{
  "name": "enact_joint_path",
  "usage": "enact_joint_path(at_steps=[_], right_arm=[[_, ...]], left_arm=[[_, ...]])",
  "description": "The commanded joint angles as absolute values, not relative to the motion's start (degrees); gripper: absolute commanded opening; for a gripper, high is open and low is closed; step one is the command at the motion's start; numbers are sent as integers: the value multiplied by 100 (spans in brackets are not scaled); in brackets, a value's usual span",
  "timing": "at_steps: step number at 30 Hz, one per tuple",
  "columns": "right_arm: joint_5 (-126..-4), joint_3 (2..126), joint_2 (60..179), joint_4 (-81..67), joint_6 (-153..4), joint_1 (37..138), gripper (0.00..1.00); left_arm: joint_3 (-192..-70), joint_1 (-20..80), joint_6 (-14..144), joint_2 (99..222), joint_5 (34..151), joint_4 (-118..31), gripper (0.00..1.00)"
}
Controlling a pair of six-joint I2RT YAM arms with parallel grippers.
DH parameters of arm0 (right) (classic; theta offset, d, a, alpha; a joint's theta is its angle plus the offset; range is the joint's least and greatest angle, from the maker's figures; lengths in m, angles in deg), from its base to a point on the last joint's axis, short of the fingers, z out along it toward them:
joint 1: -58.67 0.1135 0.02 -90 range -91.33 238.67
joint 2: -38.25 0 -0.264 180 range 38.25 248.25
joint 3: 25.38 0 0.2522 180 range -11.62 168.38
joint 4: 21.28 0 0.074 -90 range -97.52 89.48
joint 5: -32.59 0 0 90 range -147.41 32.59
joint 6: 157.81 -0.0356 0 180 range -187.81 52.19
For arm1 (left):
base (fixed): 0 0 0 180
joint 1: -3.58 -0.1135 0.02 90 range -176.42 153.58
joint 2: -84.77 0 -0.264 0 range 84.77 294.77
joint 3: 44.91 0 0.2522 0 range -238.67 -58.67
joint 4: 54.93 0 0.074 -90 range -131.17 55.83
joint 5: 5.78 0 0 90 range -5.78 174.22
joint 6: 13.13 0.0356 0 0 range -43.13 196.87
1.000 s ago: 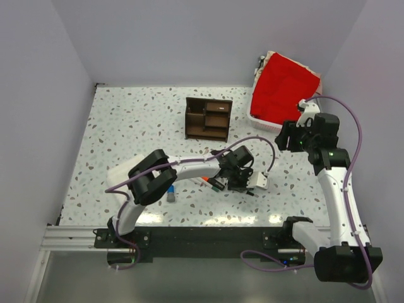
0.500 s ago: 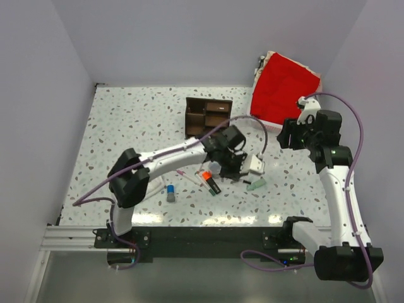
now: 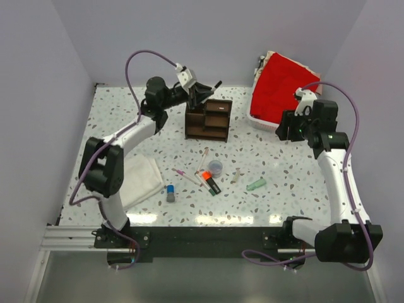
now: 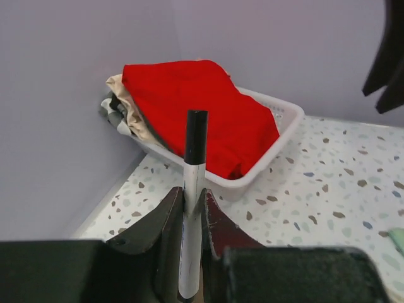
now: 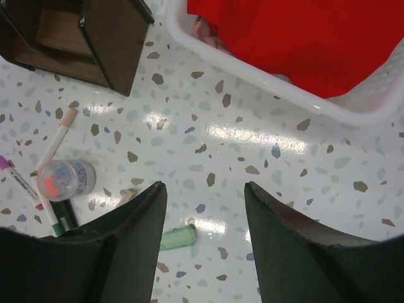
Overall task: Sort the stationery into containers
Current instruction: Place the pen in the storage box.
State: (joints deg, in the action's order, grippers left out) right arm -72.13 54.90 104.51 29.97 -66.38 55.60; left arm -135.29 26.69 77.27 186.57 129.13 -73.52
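Stationery: one black-capped white pen (image 4: 192, 183) was pinched upright between the left gripper's (image 3: 203, 93) nearly closed jaws, above the far edge of the wooden organizer (image 3: 208, 121). The organizer stood near the table's (image 3: 126, 120) far edge, with bare surface all round it. The highlighter (image 3: 211, 184), round pot (image 3: 215, 167) and mint-green piece (image 3: 255, 184) lay mid-table, toward the near edge. The right gripper (image 5: 203, 189) hung with jaws wide apart and empty, beside the white basket (image 3: 257, 118) at the far right corner.

Plain pale lilac walls (image 3: 252, 31) are enclosing a white speckled terrazzo tabletop (image 3: 284, 189) on three sides. Overhead light is glaring off its near edge. A black metal rail (image 3: 202, 237) is running along the front.
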Motion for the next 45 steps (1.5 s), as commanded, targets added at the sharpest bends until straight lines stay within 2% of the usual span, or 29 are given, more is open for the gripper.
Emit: enact_joint_path(at_steps=[1, 6, 21, 37, 39, 40, 41, 42, 45], right_arm=[[-7271, 5852, 10504, 2878, -6527, 5533, 56], [-7165, 5939, 10601, 2991, -6351, 5472, 56], [-7183, 6133, 11101, 3133, -6131, 5305, 56], [-7165, 5993, 11251, 3027, -6078, 5305, 56], [-7200, 5940, 11260, 3001, -6095, 5314, 56], [-7218, 5905, 11260, 2992, -6104, 5305, 56], [-7244, 5887, 11243, 2966, -6113, 5305, 56], [-7253, 5878, 11243, 2965, -6113, 5305, 56], [-7279, 5869, 11260, 2930, -6122, 5314, 57]], left_arm=[[-14890, 2205, 5983, 19882, 13063, -9583, 0], [-15254, 1862, 5911, 20500, 12940, -9706, 0], [-14016, 1756, 5612, 20738, 13054, -10629, 0], [-13769, 1852, 6025, 21186, 13080, -10621, 1], [-13786, 1878, 6069, 21195, 13054, -10603, 6], [-13778, 1879, 6113, 21195, 13045, -10594, 11], [-13752, 1896, 6131, 21178, 13028, -10594, 25], [-13734, 1905, 6131, 21151, 13028, -10594, 30], [-13655, 1914, 6122, 21011, 13080, -10594, 35]])
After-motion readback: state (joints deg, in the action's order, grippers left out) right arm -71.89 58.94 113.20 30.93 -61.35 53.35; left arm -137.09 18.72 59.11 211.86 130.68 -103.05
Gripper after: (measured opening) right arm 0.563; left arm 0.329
